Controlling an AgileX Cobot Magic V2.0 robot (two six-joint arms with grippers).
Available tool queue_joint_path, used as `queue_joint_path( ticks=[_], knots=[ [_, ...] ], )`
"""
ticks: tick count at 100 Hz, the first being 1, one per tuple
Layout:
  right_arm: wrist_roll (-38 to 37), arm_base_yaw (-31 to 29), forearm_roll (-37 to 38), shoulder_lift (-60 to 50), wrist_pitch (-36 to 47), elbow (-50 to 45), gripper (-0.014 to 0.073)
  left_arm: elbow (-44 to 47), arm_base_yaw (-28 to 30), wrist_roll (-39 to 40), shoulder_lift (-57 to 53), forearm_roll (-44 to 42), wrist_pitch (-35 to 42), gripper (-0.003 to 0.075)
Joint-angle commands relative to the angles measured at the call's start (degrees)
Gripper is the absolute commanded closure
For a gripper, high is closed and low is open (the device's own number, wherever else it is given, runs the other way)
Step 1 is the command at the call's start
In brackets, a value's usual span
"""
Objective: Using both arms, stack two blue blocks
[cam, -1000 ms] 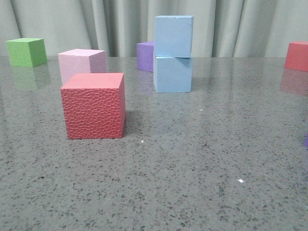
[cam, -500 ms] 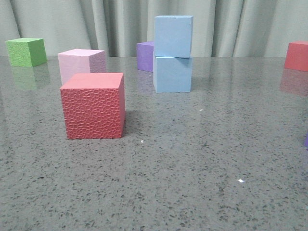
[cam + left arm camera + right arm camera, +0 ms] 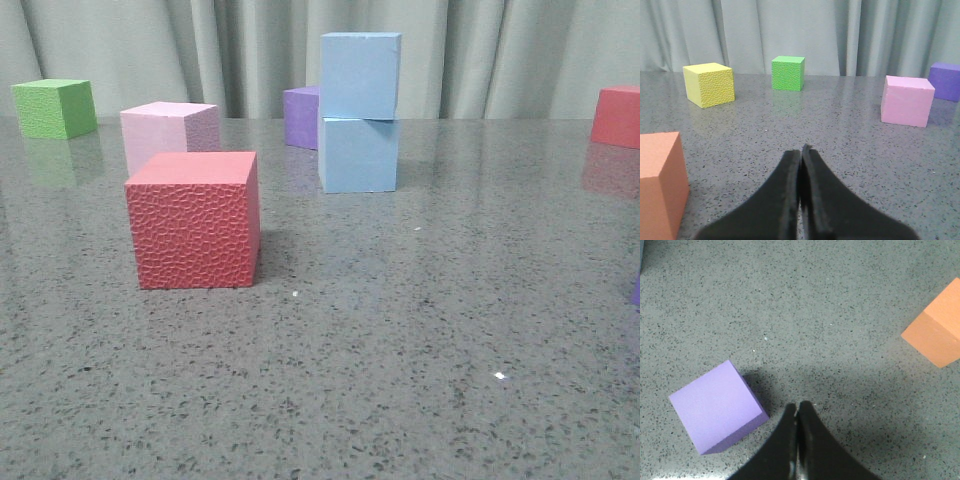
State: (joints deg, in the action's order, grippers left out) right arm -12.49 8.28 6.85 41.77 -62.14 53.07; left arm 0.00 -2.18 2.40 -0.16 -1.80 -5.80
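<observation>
Front view, left to right: green cube [image 3: 55, 108] at 10 o'clock, pink cube [image 3: 170, 133] just behind a textured red cube [image 3: 195, 220], purple cube [image 3: 302, 116] behind the stack, another red cube [image 3: 617, 116] at 2 o'clock. No containers – all sit on a grey speckled desk [image 3: 400, 350] w/ pale curtains [image 3: 480, 55] behind. Blue blocks at approx 12 o'clock: upper blue block [image 3: 360, 75] rests upright on lower blue block [image 3: 358, 155], edges nearly flush – stack axis vertical. Left fingers [image 3: 801, 155] pressed together, holding nothing; right fingers [image 3: 797, 410] likewise, near a purple cube.
</observation>
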Motion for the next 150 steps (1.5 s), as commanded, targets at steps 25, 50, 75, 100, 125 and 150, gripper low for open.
queue_joint_path(
  ticks=[25,50,75,100,125,150],
  knots=[
    [0.5,-0.4,0.9,-7.3,14.4,-4.4,0.0716,2.4,0.2,0.5,-1.9,0.1,4.7,0.0739],
    [0.8,-0.4,0.9,-20.3,28.9,-17.5,0.0716,2.4,0.2,0.5,-1.9,0.1,4.7,0.0739],
    [0.9,-0.4,0.6,-33.6,35.5,-30.6,0.0716,2.4,0.2,0.5,-1.9,0.1,4.7,0.0739],
    [1.4,-2.5,-1.1,-43.5,40.7,-39.2,0.0716,2.4,0.2,0.5,-1.9,0.1,4.7,0.0739],
    [7.0,-6.6,-6.0,-43.8,46.5,-43.3,0.0716,2.4,0.2,0.5,-1.9,0.1,4.7,0.0739],
    [7.0,-6.6,-6.5,-43.8,53.5,-47.8,0.0716,2.4,0.2,0.5,-1.9,0.1,4.7,0.0739]
  ],
)
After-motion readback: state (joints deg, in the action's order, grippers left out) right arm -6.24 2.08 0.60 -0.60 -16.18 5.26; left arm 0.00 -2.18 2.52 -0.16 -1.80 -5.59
